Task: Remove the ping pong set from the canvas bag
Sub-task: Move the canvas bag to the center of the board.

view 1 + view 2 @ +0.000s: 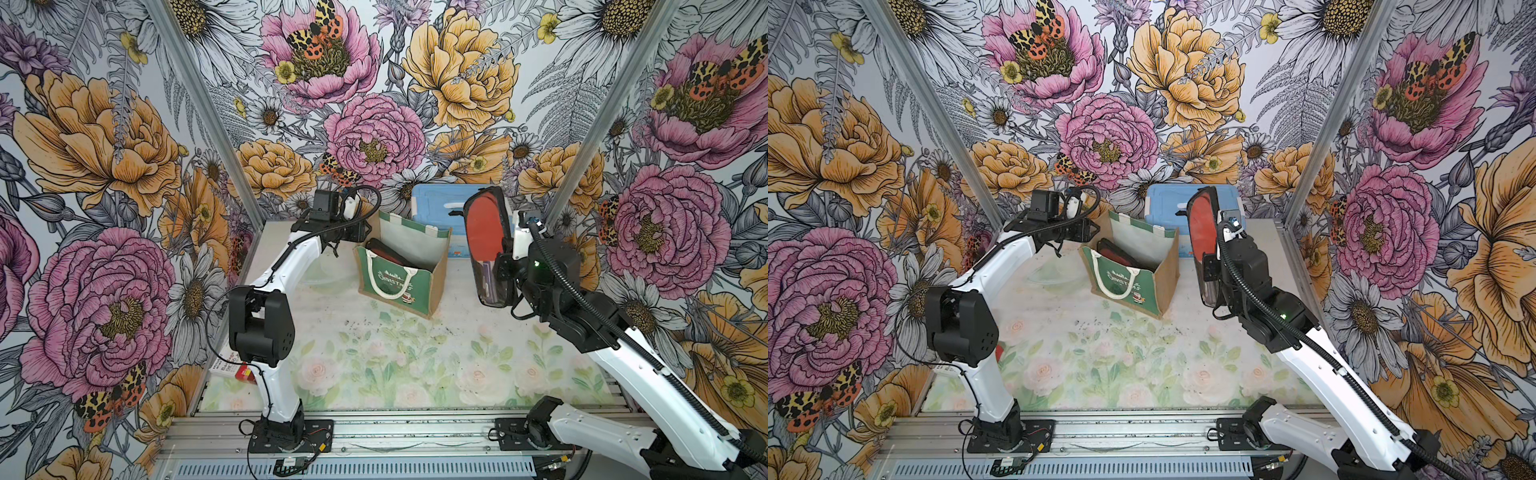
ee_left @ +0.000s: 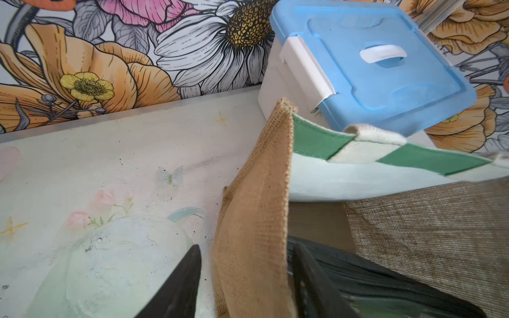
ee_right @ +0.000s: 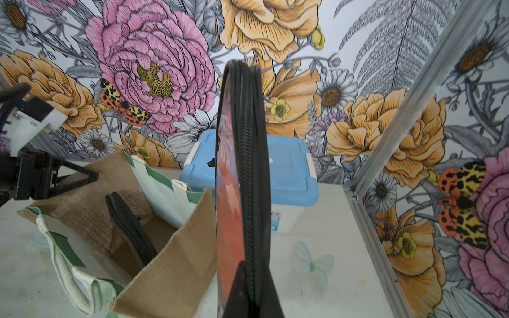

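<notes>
My right gripper clamps the case by its stiff zipped edge; seems light, slick. Left gripper, unclenched, straddles the bag wall.

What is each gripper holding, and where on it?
Right gripper clamps the zipped paddle case at its side edge, about midway along. Left gripper holds nothing, open astride a burlap side of the canvas bag.

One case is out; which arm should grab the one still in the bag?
Left: left gripper is open astride the canvas bag wall beside the dark case; right gripper holds the paddle case.
</notes>
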Controlling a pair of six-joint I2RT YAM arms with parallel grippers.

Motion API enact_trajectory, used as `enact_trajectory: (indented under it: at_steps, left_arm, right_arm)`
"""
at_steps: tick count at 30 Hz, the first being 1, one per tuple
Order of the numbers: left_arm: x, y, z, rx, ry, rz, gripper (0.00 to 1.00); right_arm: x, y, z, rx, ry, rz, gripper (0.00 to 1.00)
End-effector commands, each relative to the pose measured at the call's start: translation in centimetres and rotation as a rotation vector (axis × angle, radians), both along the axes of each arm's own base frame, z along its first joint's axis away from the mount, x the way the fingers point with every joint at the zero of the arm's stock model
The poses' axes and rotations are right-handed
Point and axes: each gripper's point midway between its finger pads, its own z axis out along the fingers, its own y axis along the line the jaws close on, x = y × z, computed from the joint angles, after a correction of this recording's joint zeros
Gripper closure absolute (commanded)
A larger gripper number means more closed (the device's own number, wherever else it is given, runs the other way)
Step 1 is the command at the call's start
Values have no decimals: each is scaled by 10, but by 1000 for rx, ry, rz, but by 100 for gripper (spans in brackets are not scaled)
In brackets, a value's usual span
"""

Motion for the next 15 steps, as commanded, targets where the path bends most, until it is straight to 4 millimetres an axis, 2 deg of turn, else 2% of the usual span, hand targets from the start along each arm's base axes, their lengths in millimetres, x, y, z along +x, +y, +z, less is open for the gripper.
enact_trajectory:
  at_steps: [1,2,4,6,10,15]
  left_arm:
    - [0,-3,-3,33,14,-25,57]
    - [1,-4,-5,40,19,-26,65]
    - [2,-2,-8,48,34,-15,87]
    - [2,4,-10,51,44,15,99]
    - [-4,14,-4,42,47,53,100]
    - [-11,30,3,-6,40,142,100]
  right_arm:
    - [-5,-10,6,138,-31,-56,100]
    - [-6,-9,-2,149,-12,-56,100]
    - [-6,-7,-18,179,34,-59,100]
    - [-7,-4,-35,203,84,-60,100]
    - [-11,1,-71,262,179,-55,100]
    - [-22,5,-107,346,268,-47,100]
